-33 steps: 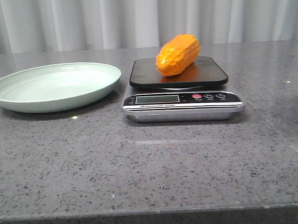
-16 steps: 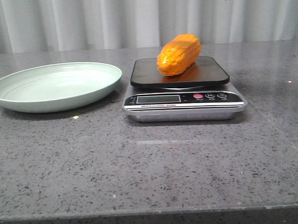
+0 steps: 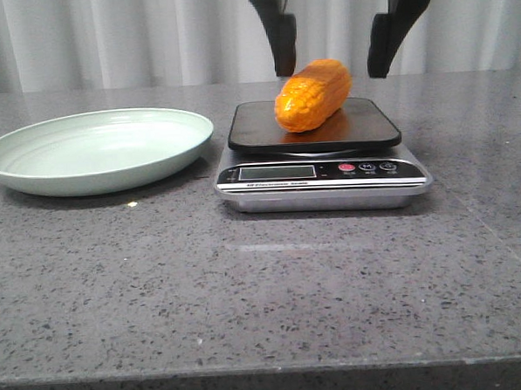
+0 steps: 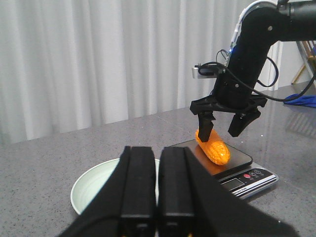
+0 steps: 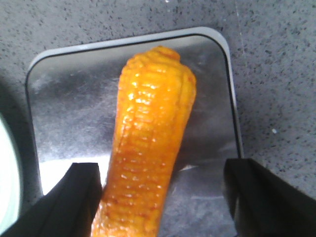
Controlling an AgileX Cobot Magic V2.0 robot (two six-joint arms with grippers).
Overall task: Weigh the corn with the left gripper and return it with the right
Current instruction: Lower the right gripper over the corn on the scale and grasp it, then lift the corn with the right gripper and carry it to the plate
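Corn [image 3: 312, 94]: plastic-looking, glossy, ribbed kernel rows, showing highlights.
Scale [image 3: 320, 172]: dark smooth platform reflecting light; silver metallic-looking body, semi-gloss.
Plate [image 3: 96, 151]: pale green, matt-satin, smooth w/ faint rings.
Counter [image 3: 248, 292]: grey speckled stone look, polished, reflecting slightly.
Right gripper [image 3: 331, 43] fingers [image 3: 283, 36]: black, matt, plastic-looking.
Curtain [image 3: 147, 35]: white cloth, hanging in soft folds.

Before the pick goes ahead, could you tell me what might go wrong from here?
The corn lies at a slant on the scale, so the open right tool may close off-centre and roll it. One finger hangs close to the cob and could nudge it. Coming lower might press the scale's platform. The left tool is shut and away.
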